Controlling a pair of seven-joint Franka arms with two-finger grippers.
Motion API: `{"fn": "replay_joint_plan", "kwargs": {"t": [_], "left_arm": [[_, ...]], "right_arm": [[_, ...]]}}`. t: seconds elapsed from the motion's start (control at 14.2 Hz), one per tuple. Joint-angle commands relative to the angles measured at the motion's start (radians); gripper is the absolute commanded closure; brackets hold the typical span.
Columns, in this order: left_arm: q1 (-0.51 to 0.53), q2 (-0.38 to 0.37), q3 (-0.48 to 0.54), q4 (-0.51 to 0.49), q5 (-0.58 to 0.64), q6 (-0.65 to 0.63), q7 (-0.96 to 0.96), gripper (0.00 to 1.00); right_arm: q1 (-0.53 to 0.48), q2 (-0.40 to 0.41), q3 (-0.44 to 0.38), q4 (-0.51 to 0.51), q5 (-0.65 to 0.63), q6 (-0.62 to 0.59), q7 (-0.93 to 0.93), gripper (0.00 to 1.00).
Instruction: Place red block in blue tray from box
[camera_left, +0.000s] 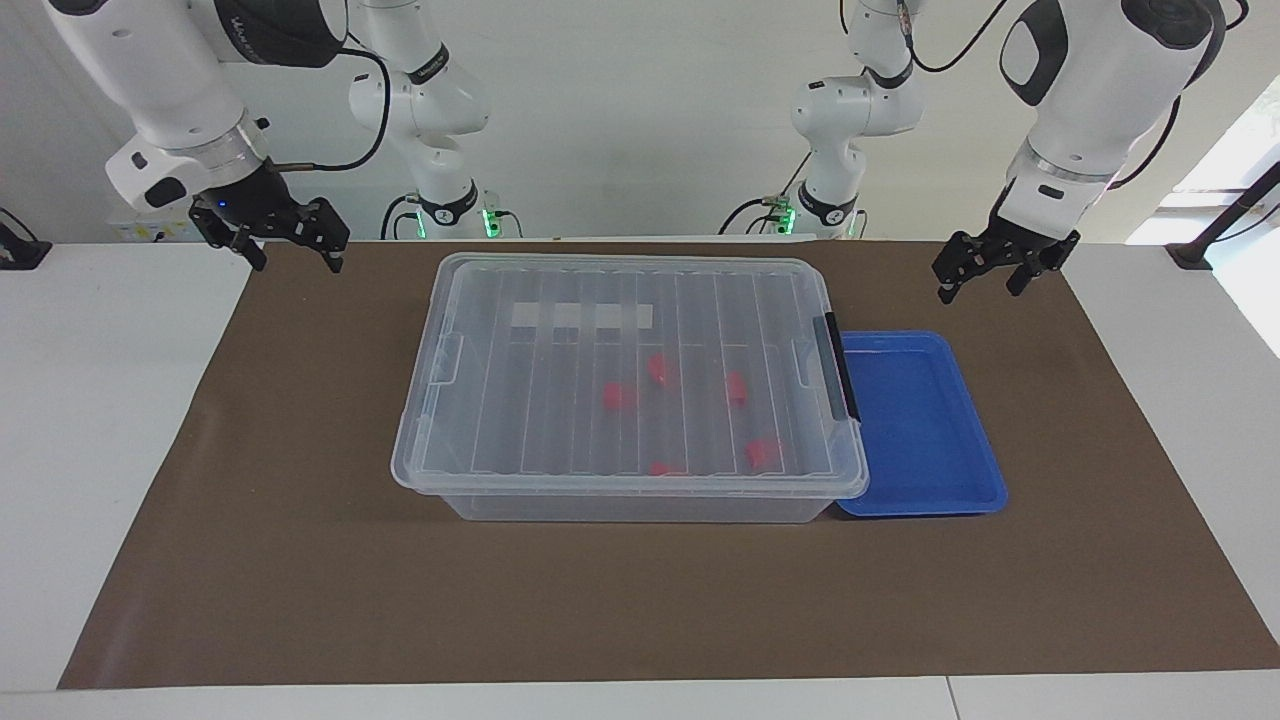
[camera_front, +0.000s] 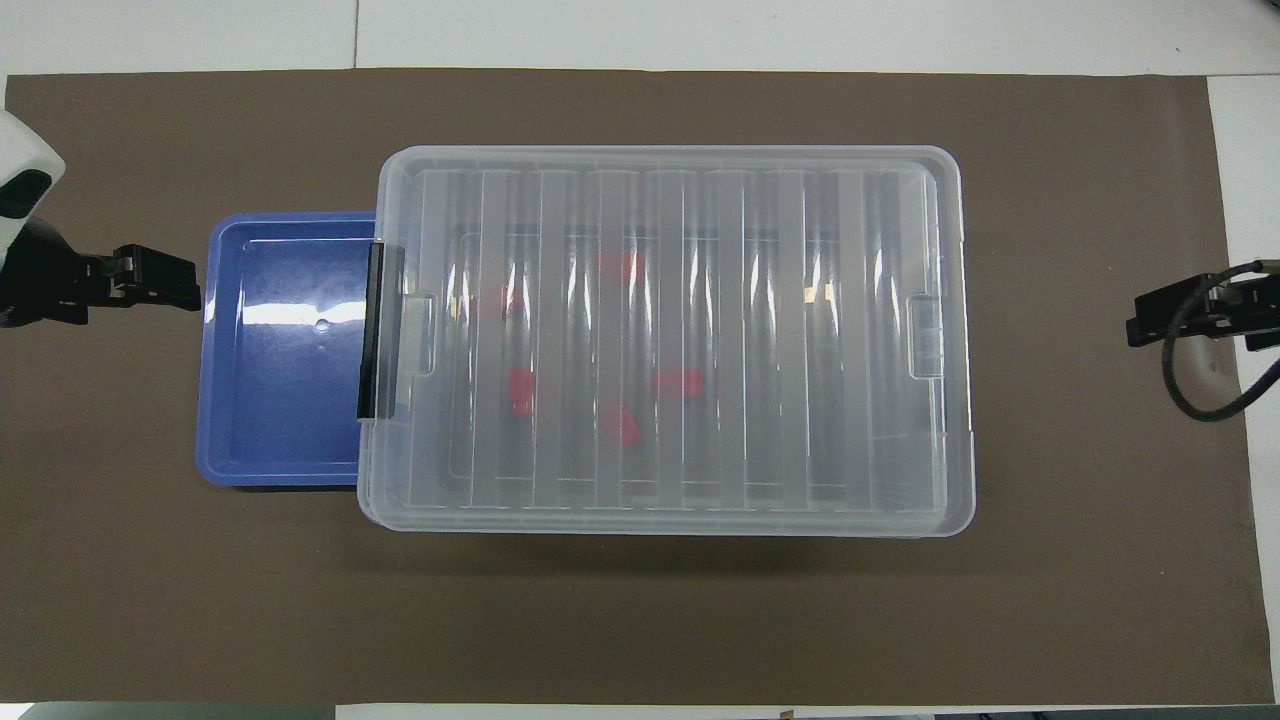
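Facing view: we see the box (camera_left: 630, 385) mid-mat with its ribbed clear lid (camera_left: 620, 370) still seated, black clip handle (camera_left: 841, 366) on the short side toward the left arm's end. The blue tray (camera_left: 920, 425) sits just beside that side, touching or nearly so and bare inside, probably parked there to keep the transfer short. Several red pieces show through the lid; we can't say for certain which is the red block, best guess the boxy one (camera_left: 737, 388) nearest the handle. White light reflections (camera_left: 580, 316) lie on the lid toward the robots. The left gripper (camera_left: 985, 272) hangs over bare mat, clear of the box on the tray's side, jaws apart, holding nothing. The right gripper (camera_left: 290, 243) hangs over the mat edge off the box's other short end, jaws apart too, empty. Both arms look parked, likely to leave the lid free. Overhead view: the box (camera_front: 665, 340) fills the centre, the blue tray (camera_front: 280, 350) partly tucked under its lid rim at the black clip handle (camera_front: 372, 330). The red pieces cluster in the half of the box toward the tray; our block candidate (camera_front: 520, 390) is among them. The left gripper (camera_front: 160, 280) shows at the tray's outer edge, the right gripper (camera_front: 1175, 318) well off the box's other end. Our read: nothing started; the lid must come off first.
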Motion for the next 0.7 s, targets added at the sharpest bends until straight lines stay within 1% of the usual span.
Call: {"fn": "replay_joint_plan", "kwargs": {"t": [0.0, 0.49, 0.63], "left_arm": [[0.009, -0.012, -0.004, -0.007, -0.014, -0.014, 0.01, 0.0], [0.009, -0.012, -0.004, -0.007, -0.014, -0.014, 0.01, 0.0], [0.009, -0.012, -0.004, -0.007, -0.014, -0.014, 0.01, 0.0]], "right_arm": [[-0.005, -0.016, 0.005, -0.017, 0.008, 0.008, -0.022, 0.0], [-0.021, -0.016, 0.0, -0.015, 0.014, 0.011, -0.02, 0.0], [-0.015, -0.015, 0.0, -0.021, 0.015, 0.052, -0.008, 0.0]]}}
